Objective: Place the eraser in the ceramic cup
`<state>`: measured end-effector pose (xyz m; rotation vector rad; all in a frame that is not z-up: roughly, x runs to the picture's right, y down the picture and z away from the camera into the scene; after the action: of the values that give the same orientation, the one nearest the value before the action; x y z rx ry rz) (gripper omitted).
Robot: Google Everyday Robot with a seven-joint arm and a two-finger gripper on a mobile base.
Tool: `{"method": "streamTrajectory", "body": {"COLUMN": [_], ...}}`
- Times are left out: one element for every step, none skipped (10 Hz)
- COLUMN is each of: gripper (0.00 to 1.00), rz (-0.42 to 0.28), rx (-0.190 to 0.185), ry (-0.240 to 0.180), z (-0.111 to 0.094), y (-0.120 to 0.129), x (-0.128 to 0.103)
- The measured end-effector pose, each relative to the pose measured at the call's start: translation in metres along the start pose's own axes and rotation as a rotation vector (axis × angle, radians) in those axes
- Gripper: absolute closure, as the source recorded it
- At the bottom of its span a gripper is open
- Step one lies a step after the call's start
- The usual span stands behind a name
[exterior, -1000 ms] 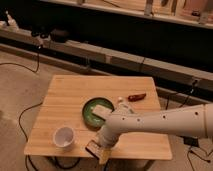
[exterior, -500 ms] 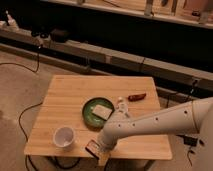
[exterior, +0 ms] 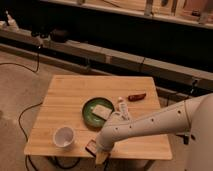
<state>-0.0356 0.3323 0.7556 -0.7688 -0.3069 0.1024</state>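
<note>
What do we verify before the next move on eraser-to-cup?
1. Cup upright, mouth up: ok.
2. Cup free of contents: ok, nothing visible inside.
3. Eraser located: ok, near the table's front edge, between cup and gripper.
4. Gripper at the eraser: ok, low at the front edge, right beside it.
5. Eraser secured in the gripper: not yet.
6. Path from eraser to cup: ok, only bare table between them; the plate sits farther back.
</note>
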Motion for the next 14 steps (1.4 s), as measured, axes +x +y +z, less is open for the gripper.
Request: {"method": "streamTrajectory", "body": {"gripper": [0.66,0.76,0.88,0.94,1.0,1.0,1.0,1.0,1.0,1.0,1.0,1.0,1.0,1.0], "rz": [0.001,0.002,0.007,0.008,0.012,0.012,0.008,0.007,-0.002,-0.014,-0.023,-0.034,-0.057,-0.083], "rx": [0.004,0.007,0.011,0.011,0.011,0.013,0.017,0.033,0.069,0.113,0.136,0.158,0.167,0.157], "ry": [0.001,0.003,0.001,0.0,-0.005,-0.012,-0.023,-0.04,-0.073,-0.101,-0.114,-0.128,-0.143,-0.156], "z": [0.0,0.0,0.0,0.0,0.0,-0.001,-0.004,-0.011,-0.028,-0.052,-0.067,-0.083,-0.098,-0.105], "y": [-0.001,-0.002,-0.005,-0.005,-0.005,-0.006,-0.005,-0.01,-0.018,-0.024,-0.026,-0.027,-0.027,-0.028], "x": [-0.001,-0.001,-0.003,-0.003,-0.003,-0.002,0.002,0.006,0.011,0.019,0.024,0.03,0.031,0.028]}}
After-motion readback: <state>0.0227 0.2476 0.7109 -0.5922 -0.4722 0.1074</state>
